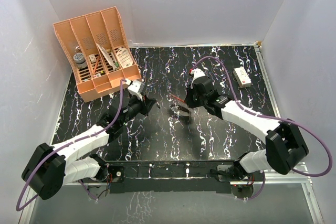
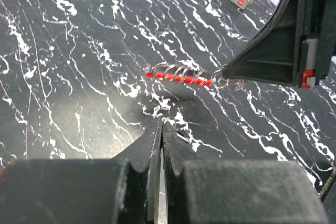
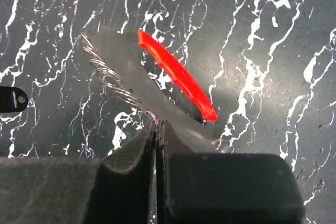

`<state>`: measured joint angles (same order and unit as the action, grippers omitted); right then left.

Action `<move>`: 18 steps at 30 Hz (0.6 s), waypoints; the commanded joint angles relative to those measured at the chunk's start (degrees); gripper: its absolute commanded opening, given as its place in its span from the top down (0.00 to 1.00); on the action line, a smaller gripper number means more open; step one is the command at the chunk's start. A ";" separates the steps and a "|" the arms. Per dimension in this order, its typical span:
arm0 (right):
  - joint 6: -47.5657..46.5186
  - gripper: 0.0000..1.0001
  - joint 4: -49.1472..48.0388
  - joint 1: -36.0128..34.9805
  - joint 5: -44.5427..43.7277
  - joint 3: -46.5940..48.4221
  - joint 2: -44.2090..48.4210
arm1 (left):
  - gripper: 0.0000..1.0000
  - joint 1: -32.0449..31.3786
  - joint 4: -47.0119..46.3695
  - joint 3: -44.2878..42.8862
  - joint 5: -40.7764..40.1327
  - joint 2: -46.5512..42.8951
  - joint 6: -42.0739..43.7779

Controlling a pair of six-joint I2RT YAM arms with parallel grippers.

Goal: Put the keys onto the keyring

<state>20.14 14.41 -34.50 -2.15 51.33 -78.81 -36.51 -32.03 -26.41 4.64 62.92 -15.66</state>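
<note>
Fingers (image 3: 131, 148) of the right gripper (image 3: 156, 124) are pressed together on the near end of the keyring (image 3: 176, 74), so we read them as pinched on it. The ring juts out ahead of the tips, tilted, with its red crescent on the right side. A spiral of thin wire (image 3: 110, 74) runs down the pale left side. From the left wrist we see the same ring (image 2: 178, 77) almost edge-on, lifted off the marbled table (image 1: 157, 145) with a soft shadow under it. At the left edge of the right wrist view sits the keys (image 3: 11, 99), a small dark piece with a pale hole, cut by the frame (we cannot tell whether it lies on the table or is held). The left gripper (image 2: 160, 127) faces the ring from close by, not touching it. Its fingers are closed to a thin slit, and we cannot tell if the pale sliver deep between them is something gripped. From above, the ring (image 1: 175, 110) hangs between the left gripper (image 1: 152, 103) and the right gripper (image 1: 184, 109) over the middle of the table. Farther out, a small white box (image 1: 242, 76) with a red mark lies well off to the right, beyond the right arm. An orange divided organizer (image 1: 97, 85) holding small items stands at the far left corner, just behind the left arm's wrist.
</note>
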 commanded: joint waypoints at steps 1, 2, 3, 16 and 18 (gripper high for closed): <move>-3.22 1.00 -9.03 -0.16 2.51 -1.17 3.92 | 1.00 -0.14 -1.70 -4.02 2.23 -2.52 -0.46; -3.38 1.00 -9.86 -0.21 2.90 -1.35 4.49 | 1.00 -0.14 -1.52 -4.30 2.35 -2.86 -0.43; -3.52 1.00 -10.62 -0.19 3.46 -1.52 4.95 | 1.00 -0.15 -1.46 -4.46 2.58 -3.15 -0.42; -1.79 1.00 -13.80 -0.22 10.65 -0.12 6.54 | 1.00 -0.14 -2.59 -3.95 4.55 -5.87 -0.56; -1.49 1.00 -13.88 -0.20 11.28 0.08 6.77 | 1.00 -0.16 -2.60 -3.87 4.58 -6.04 -0.47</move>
<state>18.11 5.65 -34.50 6.70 49.56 -74.61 -36.51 -32.97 -28.77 8.16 59.02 -16.10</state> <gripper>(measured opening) 0.012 0.007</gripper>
